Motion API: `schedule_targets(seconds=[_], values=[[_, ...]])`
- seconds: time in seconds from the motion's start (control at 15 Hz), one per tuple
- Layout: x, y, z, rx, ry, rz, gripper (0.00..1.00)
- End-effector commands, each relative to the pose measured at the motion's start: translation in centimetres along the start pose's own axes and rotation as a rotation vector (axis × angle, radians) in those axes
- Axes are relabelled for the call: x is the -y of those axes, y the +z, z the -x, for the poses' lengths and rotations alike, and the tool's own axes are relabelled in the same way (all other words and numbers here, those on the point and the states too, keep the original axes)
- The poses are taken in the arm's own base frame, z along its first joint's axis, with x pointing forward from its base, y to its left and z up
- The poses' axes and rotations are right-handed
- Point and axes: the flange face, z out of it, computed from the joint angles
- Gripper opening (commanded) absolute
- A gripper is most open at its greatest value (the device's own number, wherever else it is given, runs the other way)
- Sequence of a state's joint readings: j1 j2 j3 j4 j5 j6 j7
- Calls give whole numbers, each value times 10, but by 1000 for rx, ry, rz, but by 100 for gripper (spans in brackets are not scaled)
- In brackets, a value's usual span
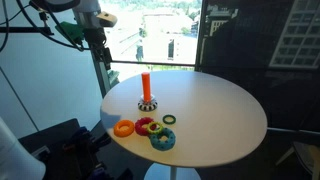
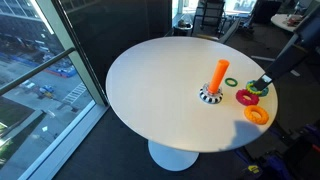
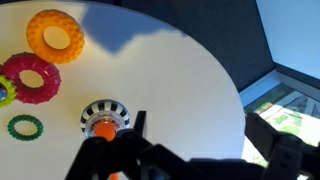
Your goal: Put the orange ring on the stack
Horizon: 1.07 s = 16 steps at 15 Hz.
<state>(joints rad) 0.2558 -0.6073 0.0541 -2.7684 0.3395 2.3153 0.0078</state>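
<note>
The orange ring (image 1: pixel 124 128) lies flat near the table's edge, next to a red ring, a yellow ring (image 1: pixel 146 126) and a blue ring (image 1: pixel 162 138). It also shows in the other exterior view (image 2: pixel 257 115) and in the wrist view (image 3: pixel 56 36). The stack is an upright orange-red peg (image 1: pixel 145 87) on a round striped base (image 2: pixel 211 96). In the wrist view I see it from above (image 3: pixel 104 120). My gripper (image 3: pixel 205 135) is open and empty, high above the table, apart from the rings. It shows at the top of an exterior view (image 1: pixel 97 42).
A thin green ring (image 1: pixel 169 119) lies beside the peg's base and also shows in the wrist view (image 3: pixel 25 127). The round white table (image 1: pixel 220 110) stands by large windows. Its edge shows close to my right finger in the wrist view (image 3: pixel 243 100).
</note>
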Motion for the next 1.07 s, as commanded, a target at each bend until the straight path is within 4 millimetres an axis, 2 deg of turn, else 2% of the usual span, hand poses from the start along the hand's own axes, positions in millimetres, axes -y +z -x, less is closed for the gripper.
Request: schedule_targets(seconds=[0.0, 0.4, 0.6, 1.0], values=[[0, -1, 0, 1, 0, 0, 100], [-3, -6, -6, -37, 34, 23, 100], [-9, -9, -21, -85, 78, 62, 100], [-41, 4, -50, -67, 209, 203, 100]])
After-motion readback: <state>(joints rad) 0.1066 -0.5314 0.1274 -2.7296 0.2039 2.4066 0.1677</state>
